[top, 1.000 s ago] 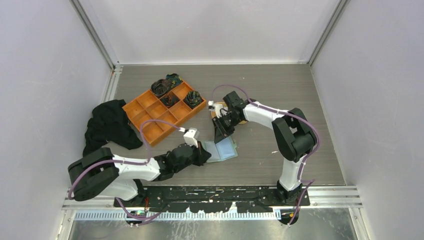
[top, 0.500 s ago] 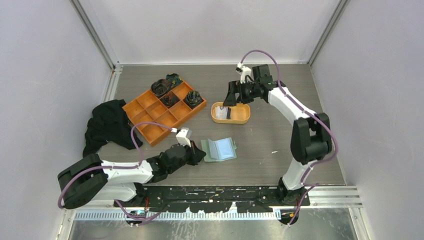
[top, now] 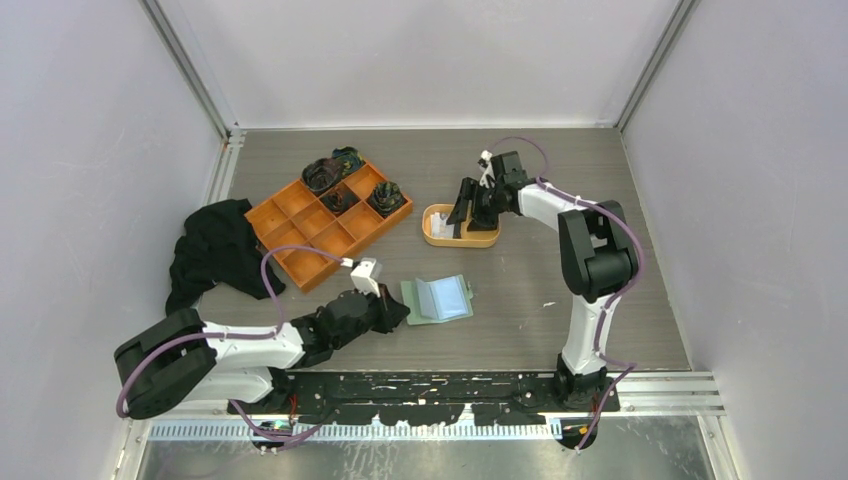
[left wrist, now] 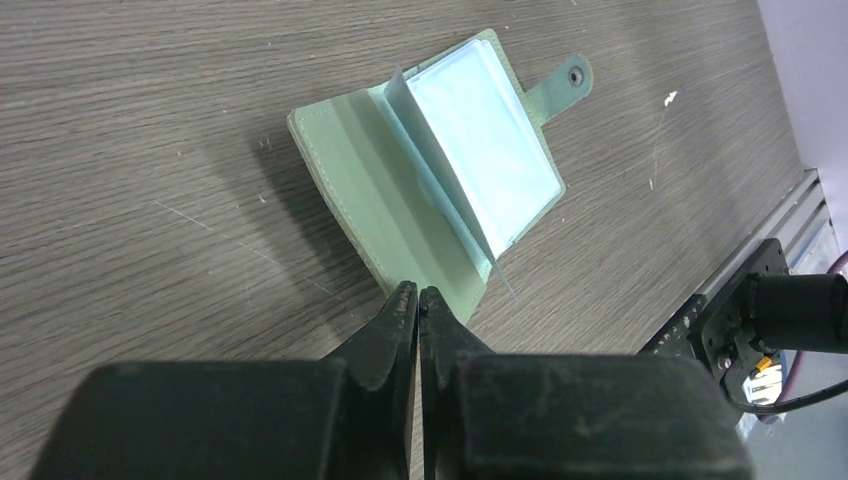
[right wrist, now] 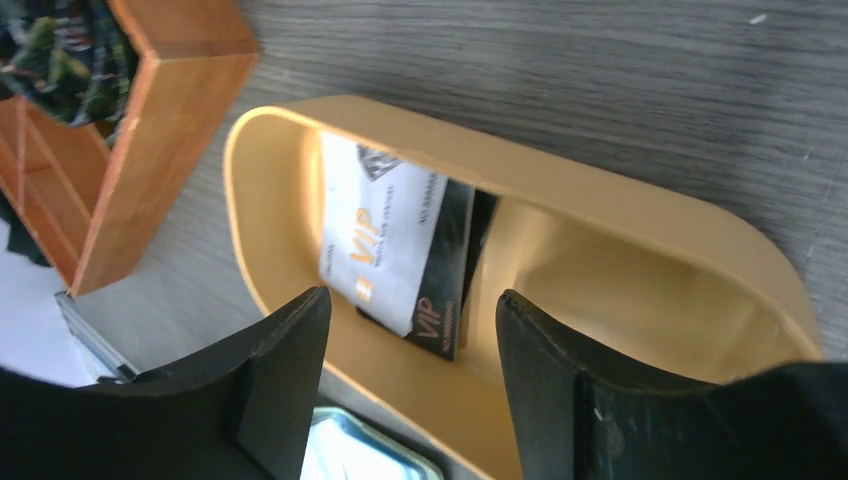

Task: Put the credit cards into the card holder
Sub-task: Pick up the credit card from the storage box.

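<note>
Directly between the spread black fingers of the right gripper (right wrist: 410, 305), which holds nothing, the credit cards (right wrist: 395, 240) lie stacked in a smooth, oval, tan-orange dish (right wrist: 620, 205): a glossy white card printed "VIP" on top, a dark one under it. Off to one side of that gripper stands the square corner of an orange compartment tray (right wrist: 165, 130). Over the grey wood-grain table (left wrist: 150, 150), the left gripper (left wrist: 418, 300) has its fingers pressed together at the near edge of the card holder (left wrist: 370, 190); whether they pinch the cover cannot be told. The sage-green wallet lies open just ahead of the tips, its stitched matte cover flat, its glossy bluish pockets (left wrist: 485, 125) fanned up, and its snap tab (left wrist: 560, 85) at the far corner.
</note>
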Robot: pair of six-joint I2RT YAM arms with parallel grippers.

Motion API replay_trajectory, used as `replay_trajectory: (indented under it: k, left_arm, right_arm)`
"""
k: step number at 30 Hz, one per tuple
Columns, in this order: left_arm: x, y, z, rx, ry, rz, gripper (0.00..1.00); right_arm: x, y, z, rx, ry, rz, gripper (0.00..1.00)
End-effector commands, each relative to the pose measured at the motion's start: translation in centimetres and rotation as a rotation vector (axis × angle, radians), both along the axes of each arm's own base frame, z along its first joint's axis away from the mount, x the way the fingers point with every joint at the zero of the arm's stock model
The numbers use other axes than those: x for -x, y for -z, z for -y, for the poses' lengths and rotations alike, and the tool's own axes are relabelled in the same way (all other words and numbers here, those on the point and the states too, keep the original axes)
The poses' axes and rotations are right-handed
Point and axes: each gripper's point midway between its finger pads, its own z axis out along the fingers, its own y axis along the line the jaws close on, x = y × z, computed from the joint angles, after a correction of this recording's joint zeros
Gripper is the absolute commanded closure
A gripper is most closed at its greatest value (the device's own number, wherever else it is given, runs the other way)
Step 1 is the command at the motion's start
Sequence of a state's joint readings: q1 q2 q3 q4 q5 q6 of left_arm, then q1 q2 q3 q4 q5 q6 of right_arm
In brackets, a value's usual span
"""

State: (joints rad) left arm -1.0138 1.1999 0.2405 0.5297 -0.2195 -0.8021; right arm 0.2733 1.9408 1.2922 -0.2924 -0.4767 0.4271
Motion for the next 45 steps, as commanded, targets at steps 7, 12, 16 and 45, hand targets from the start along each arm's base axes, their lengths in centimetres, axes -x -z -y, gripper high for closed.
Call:
replay_trajectory:
  k: [7, 12, 16, 45]
  left_arm:
    - [-0.8, -5.6, -0.4, 0.145, -0.019, 0.082, 0.54]
    - [-5.0, -7.9, -2.4, 0.186, -0.085, 0.048, 0.29]
    - [-8.8, -8.5, -1.1, 0.216, -0.036, -0.016, 0.28]
    - [-17.0, -2.0, 1.7, -0.003, -0.091, -0.107, 0.37]
  right_arm:
    - [-2.1, 0.9, -1.7, 0.016, 0.013, -0.002, 0.35]
    - [-1.8, 0.8, -2.7, -0.015, -0.021, -0.014, 0.35]
    - [-1.4, 0.5, -3.8, -0.084, -0.045, -0.029, 0.37]
    - [-2.5, -0.6, -2.6, -0.028, 0.046, 0.033, 0.48]
